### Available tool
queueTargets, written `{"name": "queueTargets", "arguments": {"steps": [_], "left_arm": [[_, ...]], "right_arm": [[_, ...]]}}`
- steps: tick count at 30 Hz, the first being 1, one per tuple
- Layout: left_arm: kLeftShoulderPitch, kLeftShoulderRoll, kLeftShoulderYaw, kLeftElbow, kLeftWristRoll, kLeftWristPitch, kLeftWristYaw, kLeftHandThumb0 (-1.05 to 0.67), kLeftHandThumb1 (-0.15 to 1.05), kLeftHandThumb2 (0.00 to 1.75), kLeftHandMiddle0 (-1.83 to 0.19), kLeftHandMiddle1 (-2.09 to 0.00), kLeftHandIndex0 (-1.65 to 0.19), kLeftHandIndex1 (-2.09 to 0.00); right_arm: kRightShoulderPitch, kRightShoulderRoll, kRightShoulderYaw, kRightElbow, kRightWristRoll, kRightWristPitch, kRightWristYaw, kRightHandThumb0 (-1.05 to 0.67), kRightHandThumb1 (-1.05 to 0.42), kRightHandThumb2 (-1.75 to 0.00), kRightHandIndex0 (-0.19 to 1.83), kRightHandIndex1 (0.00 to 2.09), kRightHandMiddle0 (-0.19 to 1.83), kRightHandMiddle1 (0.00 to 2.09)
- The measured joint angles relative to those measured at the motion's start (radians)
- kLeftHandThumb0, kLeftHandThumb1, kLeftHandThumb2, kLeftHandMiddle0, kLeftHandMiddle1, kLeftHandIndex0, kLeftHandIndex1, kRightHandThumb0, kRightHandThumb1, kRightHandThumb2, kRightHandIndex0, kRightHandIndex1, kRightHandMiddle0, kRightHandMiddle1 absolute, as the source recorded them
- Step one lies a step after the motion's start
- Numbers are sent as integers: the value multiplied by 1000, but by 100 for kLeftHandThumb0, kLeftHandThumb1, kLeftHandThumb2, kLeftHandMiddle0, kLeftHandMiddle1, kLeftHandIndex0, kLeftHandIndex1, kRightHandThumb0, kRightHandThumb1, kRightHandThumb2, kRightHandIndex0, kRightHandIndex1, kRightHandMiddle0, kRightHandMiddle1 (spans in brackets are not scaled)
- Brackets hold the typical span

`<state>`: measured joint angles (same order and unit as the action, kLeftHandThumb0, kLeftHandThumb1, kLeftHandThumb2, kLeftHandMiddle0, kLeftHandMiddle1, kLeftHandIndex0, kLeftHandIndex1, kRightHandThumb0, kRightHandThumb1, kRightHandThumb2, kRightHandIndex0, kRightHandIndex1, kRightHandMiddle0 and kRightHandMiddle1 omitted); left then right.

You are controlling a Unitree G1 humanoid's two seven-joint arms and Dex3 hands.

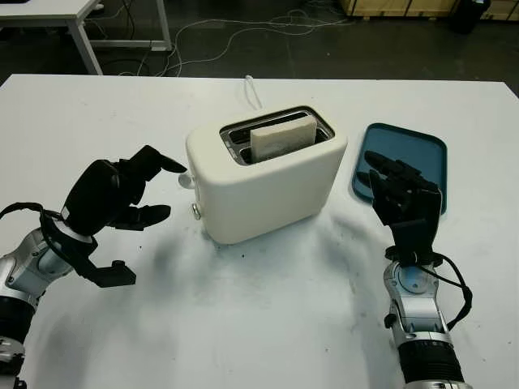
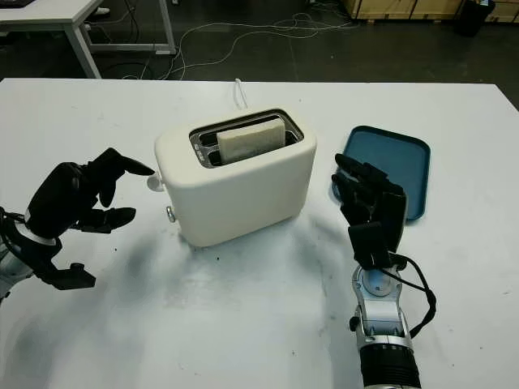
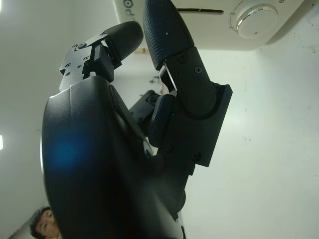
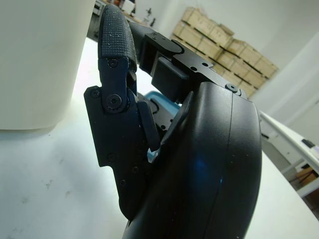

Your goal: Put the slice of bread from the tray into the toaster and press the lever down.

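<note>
A rounded, cream, smooth-shelled toaster [image 1: 263,174] is set on the white table [image 1: 268,324], with a pale, square slice of bread [image 1: 281,136] standing upright in its slot, the top edge above the metal rim. A small lever [image 1: 186,179] and a round knob [image 1: 196,211] are seen on the toaster's left end. The left hand [image 1: 130,194], black and matte, is held just beside that end, empty, with one finger stretched toward the lever. A flat, dark-teal tray [image 1: 409,154] with rounded corners lies right of the toaster. The right hand [image 1: 401,198], released and empty, is raised over the tray's near edge.
</note>
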<state>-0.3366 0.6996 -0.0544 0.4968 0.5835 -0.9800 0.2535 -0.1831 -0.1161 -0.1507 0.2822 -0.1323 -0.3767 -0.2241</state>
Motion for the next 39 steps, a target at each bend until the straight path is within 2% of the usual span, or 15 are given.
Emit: {"name": "queueTargets", "arguments": {"steps": [11,23,32,39], "left_arm": [[2,0,-9,-5,-3,9,-29,-82,92,80,-116,-175,0,-132],[2,2,-9,-7,-51,10,-116,-85,92,76,-110,-175,0,-138],[2,2,-10,-11,-48,17,-134,-87,92,79,-116,-175,0,-148],[-5,43,-44,-26,-50,38,-232,-88,92,79,-122,-175,0,-154]], "right_arm": [[0,0,0,0,1,0,0,-75,-92,-25,109,10,100,0],[0,1,0,0,1,0,-1,-76,-92,-24,110,8,100,0],[0,1,-1,0,2,2,-2,-76,-92,-24,111,8,101,0],[-2,1,-6,5,2,2,-2,-79,-92,-23,111,8,101,0]]}}
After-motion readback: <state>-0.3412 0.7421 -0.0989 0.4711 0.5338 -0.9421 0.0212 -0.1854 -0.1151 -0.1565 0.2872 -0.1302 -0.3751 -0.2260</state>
